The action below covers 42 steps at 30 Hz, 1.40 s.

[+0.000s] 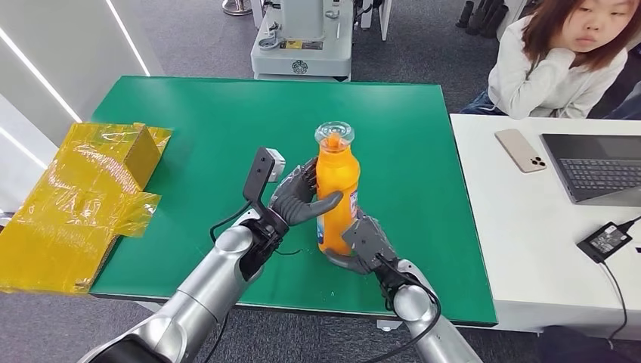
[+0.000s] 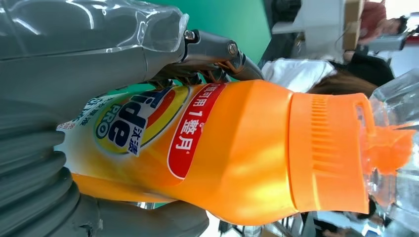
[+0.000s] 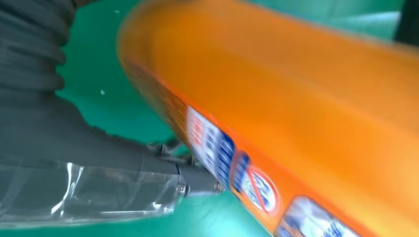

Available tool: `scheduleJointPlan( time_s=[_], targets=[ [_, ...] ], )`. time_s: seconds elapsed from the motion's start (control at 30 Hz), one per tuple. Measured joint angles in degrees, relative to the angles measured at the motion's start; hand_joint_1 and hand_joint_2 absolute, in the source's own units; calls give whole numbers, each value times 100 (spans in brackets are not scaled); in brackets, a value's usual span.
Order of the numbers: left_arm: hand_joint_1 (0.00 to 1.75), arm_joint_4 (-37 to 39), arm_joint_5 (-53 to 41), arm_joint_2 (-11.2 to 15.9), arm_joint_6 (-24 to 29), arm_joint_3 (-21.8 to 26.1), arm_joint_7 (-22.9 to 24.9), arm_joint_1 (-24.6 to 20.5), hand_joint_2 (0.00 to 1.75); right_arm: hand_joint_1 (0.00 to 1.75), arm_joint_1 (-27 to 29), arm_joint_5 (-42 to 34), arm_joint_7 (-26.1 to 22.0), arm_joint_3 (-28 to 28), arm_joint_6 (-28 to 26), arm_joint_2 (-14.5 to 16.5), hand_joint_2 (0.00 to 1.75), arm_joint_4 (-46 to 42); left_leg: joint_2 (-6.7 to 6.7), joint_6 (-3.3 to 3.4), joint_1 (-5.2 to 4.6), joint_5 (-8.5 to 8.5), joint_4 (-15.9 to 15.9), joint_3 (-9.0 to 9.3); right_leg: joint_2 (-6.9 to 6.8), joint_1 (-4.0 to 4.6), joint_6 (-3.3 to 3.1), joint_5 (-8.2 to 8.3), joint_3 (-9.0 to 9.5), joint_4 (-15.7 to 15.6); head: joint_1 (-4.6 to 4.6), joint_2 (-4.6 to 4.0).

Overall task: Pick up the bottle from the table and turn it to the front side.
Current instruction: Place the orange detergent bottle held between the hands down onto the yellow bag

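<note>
Left robot hand (image 1: 301, 198) wraps around the middle of the orange bottle (image 1: 337, 198), its thumb crossing the near side and its fingers curled behind, so it grips the bottle firmly. Right robot hand (image 1: 366, 243) cups the bottle's base from the right and below, fingers closed against it. Between the two, the bottle stands upright over the middle of the green tabletop (image 1: 196, 121), a clear cap over its orange spout; whether its base touches the surface cannot be told. From the left wrist the bottle (image 2: 237, 153) shows a printed label with a red band of characters, held beside the left robot hand (image 2: 59, 98). From the right wrist the bottle (image 3: 296, 89) shows a side label strip, next to the right robot hand (image 3: 69, 163). Yellow wrapping (image 1: 75, 204) lies at the tabletop's left edge. A person (image 1: 559, 60) sits at a white desk (image 1: 514, 242) with a phone (image 1: 520, 150) and laptop (image 1: 597, 166).
</note>
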Motion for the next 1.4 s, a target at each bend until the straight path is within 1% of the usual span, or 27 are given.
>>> scheduleJointPlan(
  time_s=[0.1, 0.3, 0.6, 0.67, 0.73, 0.8, 0.87, 1.0, 1.3, 1.33, 1.4],
  targets=[
    [175, -167, -126, 80, 200, -1, -22, -39, 175, 0, 86, -112, -60, -8, -8, -23, 175, -229, 0, 0, 0, 0, 0, 0, 0, 0, 0, 0, 0, 1, 0, 0],
    [175, -355, -284, 215, 406, 3, -49, -121, 175, 0, 170, -235, -107, -21, -4, -51, 175, -673, 0, 0, 1, 0, 0, 1, 0, 0, 0, 0, 0, 1, -1, 0],
    [175, -375, -702, 316, 699, 4, -331, -132, 175, 0, 315, -311, -147, -38, -6, -52, 175, -1094, 0, 0, 0, 0, 0, 0, 0, 0, 0, 0, 0, 1, 1, 0],
    [175, -426, -1142, 348, 1020, 4, -494, -132, 175, 0, 372, -304, -154, -53, -7, -53, 175, -1192, 0, 0, 0, 0, 0, 0, 0, 0, 0, 0, 0, 1, 1, 0],
    [175, -545, -1872, 403, 1587, 4, -660, -132, 175, 0, 461, -291, -167, -76, -9, -58, 175, -1334, 1, 0, 1, 0, 0, 0, 0, 0, 0, 0, 0, 1, 1, 0],
    [175, -712, -2650, 484, 2189, 4, -733, -132, 175, 0, 570, -284, -186, -107, -9, -72, 175, -1509, 0, 0, 1, 0, -1, 1, 0, 0, 0, 0, 0, 1, -1, 0],
    [175, -876, -3110, 566, 2506, 4, -735, -133, 175, 0, 663, -283, -201, -140, -9, -90, 175, -1675, 0, 0, 1, 0, -2, 1, -1, 0, 0, -1, 0, 1, -1, 0],
    [175, -1074, -3285, 662, 2565, 4, -728, -132, 175, 0, 755, -283, -205, -160, -8, -111, 175, -1882, 1, 0, 1, 0, -2, 1, 0, 1, 0, -1, 0, 2, 0, 0],
    [175, -1223, -3358, 744, 2608, 4, -728, -132, 175, 0, 808, -280, -210, -163, -8, -139, 175, -2014, 1, 0, 0, 0, -1, 0, 0, 0, 0, 0, 0, 1, 0, 0],
    [175, -1230, -3469, 751, 2702, 4, -728, -132, 175, 0, 813, -273, -223, -163, -8, -141, 175, -2019, 1, -1, 0, 0, -1, 0, 0, 0, 0, 0, 0, 1, 1, 0],
    [175, -1254, -3991, 786, 3130, 14, -716, -132, 175, 0, 844, -231, -274, -163, -13, -146, 175, -2041, 1, -1, 1, 0, -2, 0, 1, 0, 0, 0, 0, 1, 0, 0]
  ],
)
